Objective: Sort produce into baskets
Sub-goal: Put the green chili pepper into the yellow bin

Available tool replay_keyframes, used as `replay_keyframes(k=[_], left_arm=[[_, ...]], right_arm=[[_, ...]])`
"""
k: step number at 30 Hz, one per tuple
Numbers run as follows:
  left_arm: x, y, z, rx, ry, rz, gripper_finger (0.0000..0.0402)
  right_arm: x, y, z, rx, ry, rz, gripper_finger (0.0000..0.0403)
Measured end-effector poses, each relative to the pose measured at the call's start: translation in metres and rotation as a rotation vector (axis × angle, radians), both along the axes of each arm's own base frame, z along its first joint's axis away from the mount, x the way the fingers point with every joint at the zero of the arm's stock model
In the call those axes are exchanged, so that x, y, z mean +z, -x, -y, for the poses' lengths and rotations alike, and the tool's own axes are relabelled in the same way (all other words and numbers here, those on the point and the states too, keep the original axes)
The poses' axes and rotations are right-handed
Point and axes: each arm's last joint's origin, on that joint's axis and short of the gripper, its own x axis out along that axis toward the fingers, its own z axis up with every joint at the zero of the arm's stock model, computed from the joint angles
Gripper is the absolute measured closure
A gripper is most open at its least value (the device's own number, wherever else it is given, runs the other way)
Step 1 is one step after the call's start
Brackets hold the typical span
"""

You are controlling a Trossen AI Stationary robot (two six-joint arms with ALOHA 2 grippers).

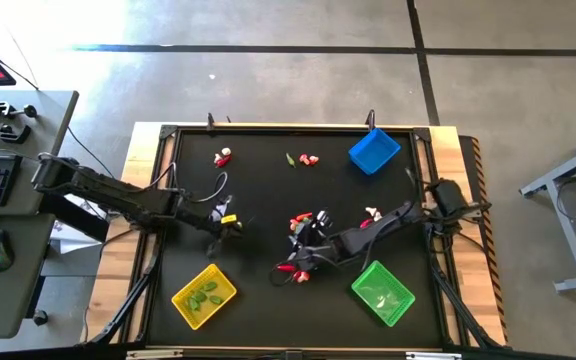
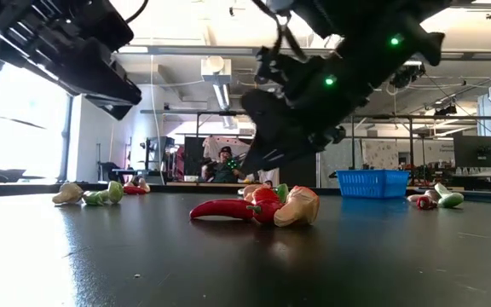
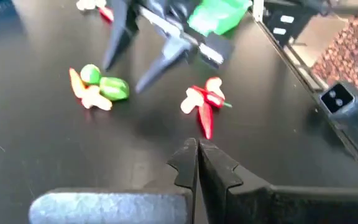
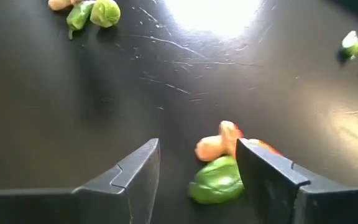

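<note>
**Toy produce and three baskets on black worktop**

Produce, loose: a red chili (image 2: 222, 209) lying flat, touching a whitish-pink bulb (image 2: 297, 207), at mid-worktop; the same pair appears just ahead of the left arm's closed fingers. A second cluster, green pod (image 4: 216, 180) with a pale bulb (image 4: 219, 144), lies between the right arm's fingers. Further small groups: one near the far edge at left (image 1: 223, 156), one near the far edge at centre (image 1: 306, 159), one just beside the right arm (image 1: 373, 213).

Produce, sorted: green pods in the yellow basket (image 1: 204, 296), near edge, left.

Baskets: green basket (image 1: 383, 292), near edge, right; contents cannot be told. Blue basket (image 1: 373, 151), far right corner, tilted to the worktop's edges.

Left end effector (image 3: 197, 154): fingers pressed together, nothing between them, low over the worktop left of centre, pointing at the chili and bulb.

Right end effector (image 4: 197, 171): fingers spread wide, standing over the pod-and-bulb cluster at mid-worktop, gripping nothing.

Worktop (image 1: 268, 200): black mat in a wooden frame.
</note>
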Motion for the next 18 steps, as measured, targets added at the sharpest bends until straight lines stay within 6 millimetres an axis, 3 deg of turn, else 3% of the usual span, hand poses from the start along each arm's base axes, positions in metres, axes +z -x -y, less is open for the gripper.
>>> replay_keyframes(k=[8, 13, 18], left_arm=[[0.003, -0.003, -0.007, 0.073, -0.016, 0.041, 0.0401], [0.004, -0.003, -0.007, 0.067, -0.028, 0.056, 0.0401], [0.004, -0.003, -0.007, 0.067, -0.028, 0.056, 0.0401]], right_arm=[[-0.009, -0.004, 0.000, -0.168, -0.035, 0.008, 0.0221], [-0.012, -0.002, 0.000, -0.164, -0.084, -0.021, 0.0260], [-0.013, -0.003, 0.004, -0.203, -0.152, -0.012, 0.0266]])
